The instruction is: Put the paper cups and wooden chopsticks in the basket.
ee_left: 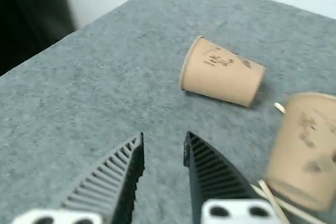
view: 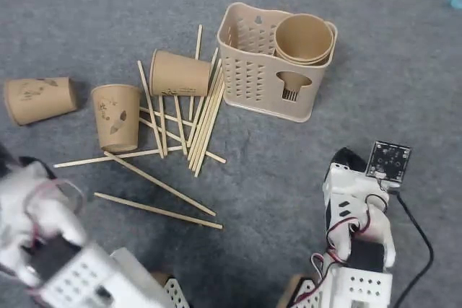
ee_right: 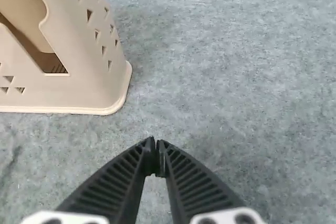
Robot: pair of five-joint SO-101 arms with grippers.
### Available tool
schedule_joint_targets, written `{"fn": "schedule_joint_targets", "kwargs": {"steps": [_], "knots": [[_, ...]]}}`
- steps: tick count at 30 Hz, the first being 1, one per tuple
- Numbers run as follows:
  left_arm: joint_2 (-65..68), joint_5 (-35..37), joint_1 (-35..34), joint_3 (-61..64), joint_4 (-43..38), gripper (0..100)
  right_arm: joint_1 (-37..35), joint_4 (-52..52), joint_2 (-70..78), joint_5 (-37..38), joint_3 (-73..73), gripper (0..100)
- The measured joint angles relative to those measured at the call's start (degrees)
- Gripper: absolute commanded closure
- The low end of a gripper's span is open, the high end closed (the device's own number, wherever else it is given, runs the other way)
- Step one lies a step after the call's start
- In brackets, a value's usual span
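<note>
Three paper cups point(view: 117, 117) sit loose on the grey mat point(view: 382, 70) among scattered wooden chopsticks point(view: 204, 110), beside the basket point(view: 254, 84). We judge our left gripper point(ee_left: 164, 145), part open and empty, could nudge the tipped cup point(ee_left: 221, 72) rolling; our right gripper point(ee_right: 156, 150) sits closed on nothing

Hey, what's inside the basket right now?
Paper cups stand nested at one end of the basket. Its floor beneath them is hidden by the cups and walls.

We see the basket point(view: 253, 77), stacked cups point(view: 303, 34) inside, just beyond our right end effector point(view: 348, 158); chopsticks point(view: 206, 110) lie scattered farther left.
</note>
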Motion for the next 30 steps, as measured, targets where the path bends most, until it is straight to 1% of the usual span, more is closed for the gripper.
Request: {"fn": "schedule_joint_targets", "kwargs": {"steps": [3,6,10,13,15,20,27,30], "knots": [[14.15,1.05,-2.29,-7.12,-3.87,89,0.00,0.00,0.00,0.00,0.00,99.1],[27.69,1.49,-2.99,-14.95,-6.77,89,0.00,0.00,0.00,0.00,0.00,99.1],[44.31,1.67,-3.25,-26.46,-7.47,89,0.00,0.00,0.00,0.00,0.00,99.0],[54.68,3.34,-3.25,-34.90,-7.56,89,0.00,0.00,0.00,0.00,0.00,99.0],[60.57,4.40,-2.55,-39.74,-7.65,87,0.00,0.00,0.00,0.00,0.00,99.0],[73.23,4.66,0.26,-48.79,-7.74,76,0.00,0.00,0.00,0.00,0.00,99.0],[87.30,4.66,2.55,-59.34,-7.74,76,0.00,0.00,0.00,0.09,0.00,99.0],[92.75,6.68,2.64,-65.23,-7.74,76,0.00,0.00,0.00,0.09,0.00,99.0]]}}
